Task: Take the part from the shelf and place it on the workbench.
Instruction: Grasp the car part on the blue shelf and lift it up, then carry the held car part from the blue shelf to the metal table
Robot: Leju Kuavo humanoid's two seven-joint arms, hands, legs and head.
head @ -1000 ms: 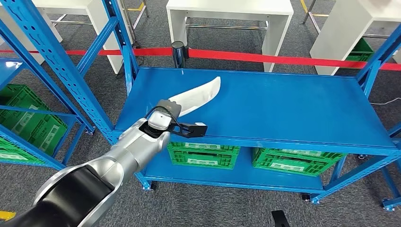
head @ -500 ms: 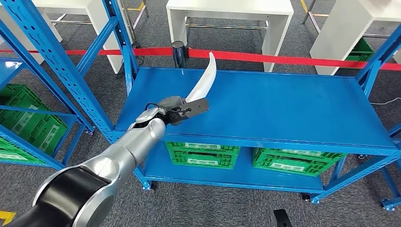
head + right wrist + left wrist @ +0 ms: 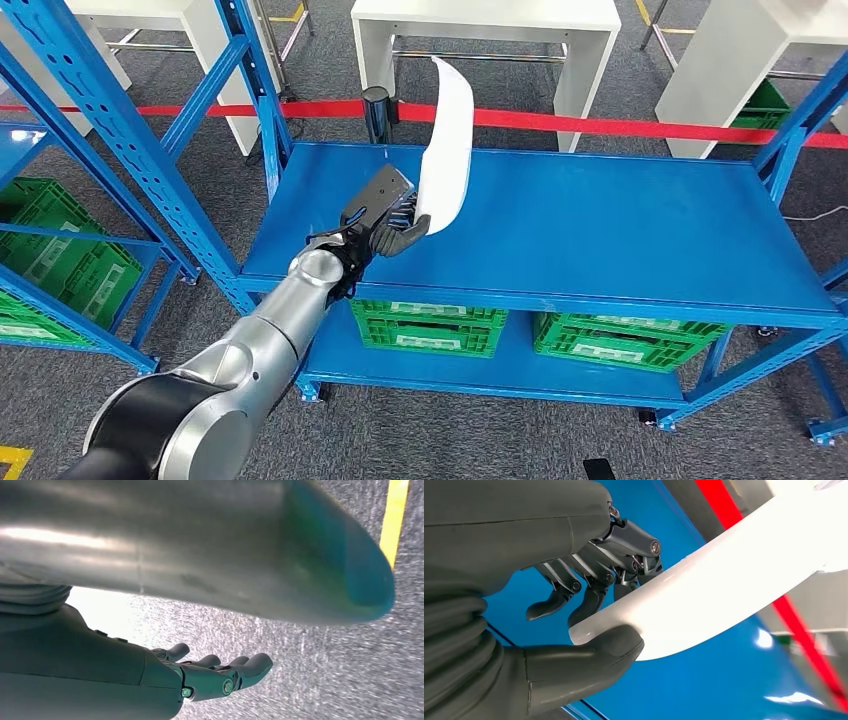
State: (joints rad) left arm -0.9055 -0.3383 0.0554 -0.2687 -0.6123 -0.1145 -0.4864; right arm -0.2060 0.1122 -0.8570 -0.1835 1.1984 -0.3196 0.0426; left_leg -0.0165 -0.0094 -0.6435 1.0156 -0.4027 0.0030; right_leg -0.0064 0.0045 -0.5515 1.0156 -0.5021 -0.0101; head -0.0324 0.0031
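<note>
— Where is the part (image 3: 446,145) at this moment?

— In the left hand (image 3: 383,221), gripped by its lower end and held up over the blue shelf top (image 3: 600,230). It is a long, curved white piece, and it stands close to upright, its upper tip crossing in front of the red barrier tape (image 3: 620,125) and the white table (image 3: 488,20) behind the shelf.

— How does the hand hold it?

— In the left wrist view the thick grey thumb (image 3: 589,655) presses one face of the white part (image 3: 724,587) and the darker fingers (image 3: 591,597) curl round against the other face, so it is clamped between them. The end of the part sits a little past the thumb tip, deeper into the hand.

— Does the part touch the shelf?

— From the head view it seems to be clear of the surface, though the angle makes that hard to judge for certain.

— And the right hand?

— The right hand (image 3: 200,672) hangs over grey speckled floor (image 3: 320,665), beside a yellow line (image 3: 396,517). Its fingers lie fairly straight, side by side, with nothing in them.

— What else is around?

— Green crates (image 3: 430,325) on the lower level under the blue top, a second blue rack (image 3: 110,130) to the left with more green crates (image 3: 60,265) in it, and a dark post (image 3: 377,112) carrying the red tape
</note>
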